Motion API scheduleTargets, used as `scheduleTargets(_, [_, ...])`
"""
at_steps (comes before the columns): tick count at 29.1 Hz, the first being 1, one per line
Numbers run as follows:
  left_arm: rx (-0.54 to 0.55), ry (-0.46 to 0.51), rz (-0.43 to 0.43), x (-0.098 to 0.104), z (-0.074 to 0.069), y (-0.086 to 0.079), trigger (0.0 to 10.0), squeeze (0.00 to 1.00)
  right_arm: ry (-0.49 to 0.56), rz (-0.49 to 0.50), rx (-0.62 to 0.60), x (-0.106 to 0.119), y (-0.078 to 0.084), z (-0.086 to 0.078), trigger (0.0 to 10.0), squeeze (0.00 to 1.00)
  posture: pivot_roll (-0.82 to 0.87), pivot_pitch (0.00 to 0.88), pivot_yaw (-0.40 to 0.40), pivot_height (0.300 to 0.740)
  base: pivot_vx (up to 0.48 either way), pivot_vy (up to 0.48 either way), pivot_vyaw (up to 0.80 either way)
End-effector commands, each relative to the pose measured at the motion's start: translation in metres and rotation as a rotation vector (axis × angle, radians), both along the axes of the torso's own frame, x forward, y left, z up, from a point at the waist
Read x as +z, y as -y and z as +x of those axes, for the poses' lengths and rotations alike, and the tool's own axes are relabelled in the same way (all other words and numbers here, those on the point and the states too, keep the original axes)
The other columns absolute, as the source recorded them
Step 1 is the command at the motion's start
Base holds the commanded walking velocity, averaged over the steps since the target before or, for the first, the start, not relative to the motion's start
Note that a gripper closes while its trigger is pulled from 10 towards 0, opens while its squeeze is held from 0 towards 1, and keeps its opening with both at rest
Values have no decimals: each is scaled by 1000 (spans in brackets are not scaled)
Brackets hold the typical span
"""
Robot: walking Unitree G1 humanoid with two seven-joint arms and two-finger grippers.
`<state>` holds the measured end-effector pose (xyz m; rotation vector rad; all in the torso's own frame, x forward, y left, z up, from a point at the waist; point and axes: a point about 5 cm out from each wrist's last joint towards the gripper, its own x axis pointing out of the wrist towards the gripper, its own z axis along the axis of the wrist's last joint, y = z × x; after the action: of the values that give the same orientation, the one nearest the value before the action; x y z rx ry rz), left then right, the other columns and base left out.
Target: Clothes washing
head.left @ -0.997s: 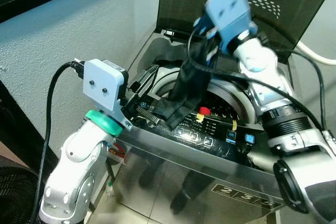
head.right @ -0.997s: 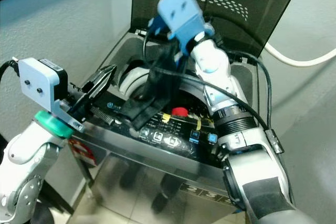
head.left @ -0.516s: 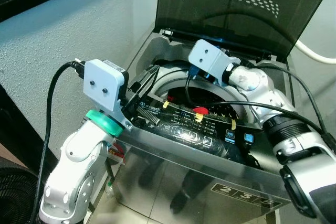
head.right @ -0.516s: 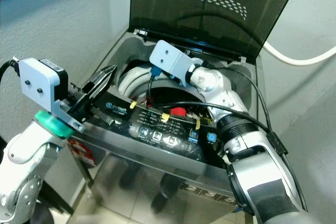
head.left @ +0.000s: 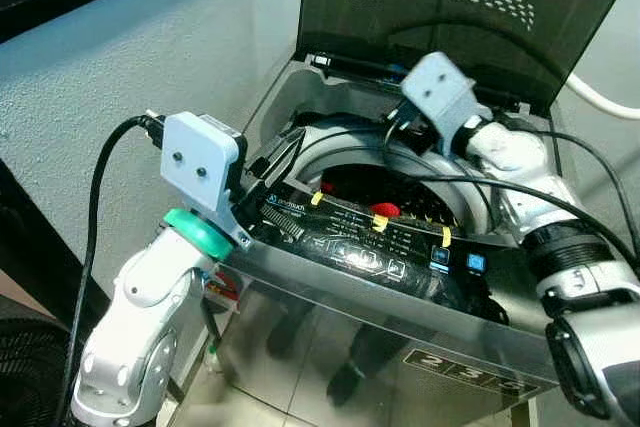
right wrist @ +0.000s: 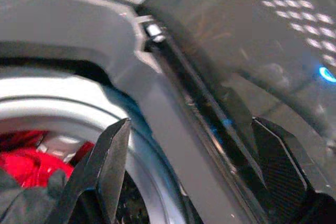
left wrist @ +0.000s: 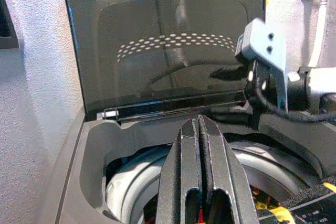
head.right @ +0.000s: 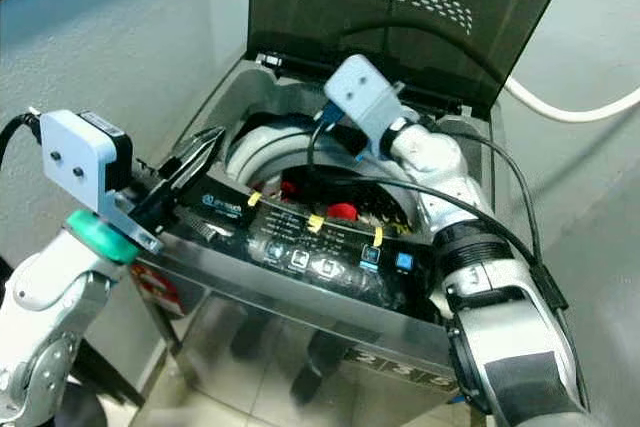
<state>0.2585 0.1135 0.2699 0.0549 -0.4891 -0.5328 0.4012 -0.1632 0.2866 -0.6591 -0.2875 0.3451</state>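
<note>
Black garment dropped: my right gripper [right wrist: 189,182] is over the washer [head.left: 380,292] drum, fingers wide open, empty. Clothes [right wrist: 26,163] now inside the drum. Left gripper [left wrist: 200,177] pressed shut, empty, at the washer's left rim.

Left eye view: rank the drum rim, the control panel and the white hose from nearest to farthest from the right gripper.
1. Drum rim: just below the right gripper, at the tub's back.
2. Control panel: along the washer's front edge.
3. White hose: on the wall, far right.
</note>
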Motion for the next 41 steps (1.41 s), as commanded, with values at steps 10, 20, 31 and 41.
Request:
scheduleTargets(10, [203,-66,-8,4,40,-28,10000,0,160,757,-109,-42,-34,-47,10000,0,190,4,-4,740,0,0,0])
scheduleTargets(20, [334,-68,-45,3,55,-50,10000,0,69,881,-66,-51,-53,-49,10000,0,202,0,-50,740,0,0,0])
scheduleTargets(31, [378,-55,-83,3,58,-54,10000,0,70,912,-60,-47,-55,-45,10000,0,212,0,-78,740,0,0,0])
scheduleTargets(41, [372,-84,-125,-5,59,-48,10000,0,39,892,-17,-53,-63,-51,10000,0,195,0,-87,740,0,0,0])
